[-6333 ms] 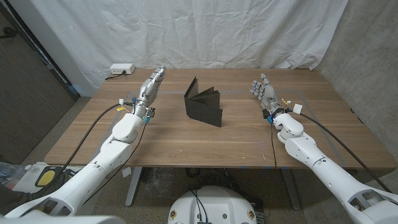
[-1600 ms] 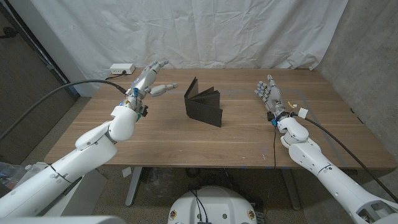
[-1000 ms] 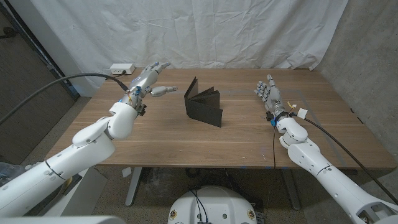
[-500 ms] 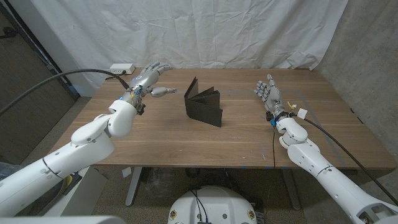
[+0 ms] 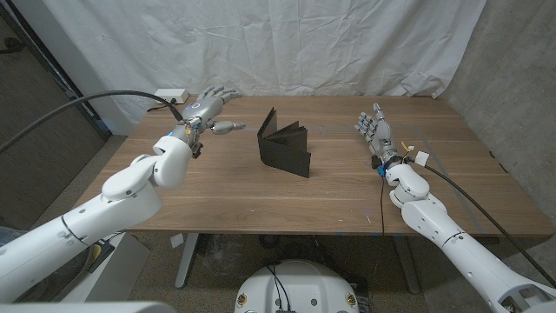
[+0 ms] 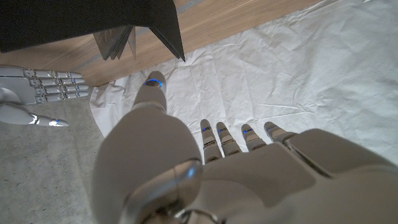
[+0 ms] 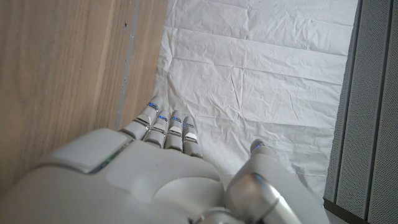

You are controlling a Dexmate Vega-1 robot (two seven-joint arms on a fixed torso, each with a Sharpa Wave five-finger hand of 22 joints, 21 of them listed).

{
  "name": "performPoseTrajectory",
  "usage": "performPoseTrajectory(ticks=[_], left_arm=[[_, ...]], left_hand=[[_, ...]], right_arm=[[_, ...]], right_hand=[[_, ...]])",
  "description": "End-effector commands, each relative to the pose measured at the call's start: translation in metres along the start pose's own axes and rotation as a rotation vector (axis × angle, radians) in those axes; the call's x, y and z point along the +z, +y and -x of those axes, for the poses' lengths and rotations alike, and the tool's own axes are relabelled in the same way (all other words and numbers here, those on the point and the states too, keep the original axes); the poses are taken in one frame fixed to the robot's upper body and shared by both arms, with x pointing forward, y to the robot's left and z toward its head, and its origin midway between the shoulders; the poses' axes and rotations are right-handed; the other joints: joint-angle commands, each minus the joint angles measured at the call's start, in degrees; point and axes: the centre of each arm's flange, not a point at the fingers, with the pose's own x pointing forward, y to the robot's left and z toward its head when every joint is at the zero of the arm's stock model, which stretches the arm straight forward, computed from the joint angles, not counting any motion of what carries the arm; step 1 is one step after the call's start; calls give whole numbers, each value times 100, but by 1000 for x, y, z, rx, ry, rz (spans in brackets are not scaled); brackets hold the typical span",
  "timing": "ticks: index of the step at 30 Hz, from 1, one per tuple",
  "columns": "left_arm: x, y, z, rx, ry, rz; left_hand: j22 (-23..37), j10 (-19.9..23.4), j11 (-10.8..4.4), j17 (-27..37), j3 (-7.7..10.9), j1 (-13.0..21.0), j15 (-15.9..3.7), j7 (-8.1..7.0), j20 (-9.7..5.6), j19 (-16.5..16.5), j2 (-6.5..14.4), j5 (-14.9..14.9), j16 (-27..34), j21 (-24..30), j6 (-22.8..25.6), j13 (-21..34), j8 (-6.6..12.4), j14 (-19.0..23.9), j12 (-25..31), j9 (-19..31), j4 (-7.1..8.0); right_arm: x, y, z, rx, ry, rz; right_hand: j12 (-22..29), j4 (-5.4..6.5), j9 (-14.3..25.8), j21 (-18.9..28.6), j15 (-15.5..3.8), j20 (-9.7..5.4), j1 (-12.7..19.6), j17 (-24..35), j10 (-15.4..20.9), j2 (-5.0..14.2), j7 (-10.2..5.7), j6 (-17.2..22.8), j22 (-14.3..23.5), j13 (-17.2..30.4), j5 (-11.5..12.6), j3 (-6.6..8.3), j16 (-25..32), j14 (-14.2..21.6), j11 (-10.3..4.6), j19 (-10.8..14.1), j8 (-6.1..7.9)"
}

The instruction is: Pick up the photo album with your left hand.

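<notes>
Left hand (image 5: 207,108): raised above the table, fingers spread wide, holding nothing.
Album: black photo album (image 5: 285,143) stands upright, covers splayed, on the wooden table (image 5: 347,191).

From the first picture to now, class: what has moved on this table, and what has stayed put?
The left hand has turned toward the photo album; it holds nothing yet. The album stands where it was, untouched, and the right hand has barely shifted.
</notes>
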Motion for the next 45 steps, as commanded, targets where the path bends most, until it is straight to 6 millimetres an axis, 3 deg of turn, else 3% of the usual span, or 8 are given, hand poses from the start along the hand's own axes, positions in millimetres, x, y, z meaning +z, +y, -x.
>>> performPoseTrajectory(ticks=[1,23,45], left_arm=[[10,3,-6,-37,5,-117],[15,9,-4,-90,5,-215],[22,-1,-14,-177,9,-329]], left_hand=[[10,90,-23,16,4,117,-407,-41,4,-96,12,27,37,28,-3,11,-39,90,49,13,1],[6,13,-103,10,-81,189,-501,-3,-34,-21,-57,15,-26,22,-329,0,-207,103,-31,15,36],[8,-143,-82,16,-256,89,-390,44,55,-61,-179,-1,-67,-10,-555,-3,-267,-18,-99,20,114]], right_arm=[[-1,-1,0,-1,2,-9],[-2,-3,-2,-10,8,-23],[-5,-4,-5,-11,22,-41]], right_hand=[[-16,-4,32,-8,14,-57,29,20,56,48,-38,35,33,21,-22,-5,-11,40,17,43,7],[-19,-3,33,-44,24,-47,26,23,51,62,-43,41,35,23,-33,-19,-15,46,20,55,7],[-20,-2,34,-82,28,-40,25,25,54,83,-38,38,37,24,-45,-31,-19,49,26,65,5]])
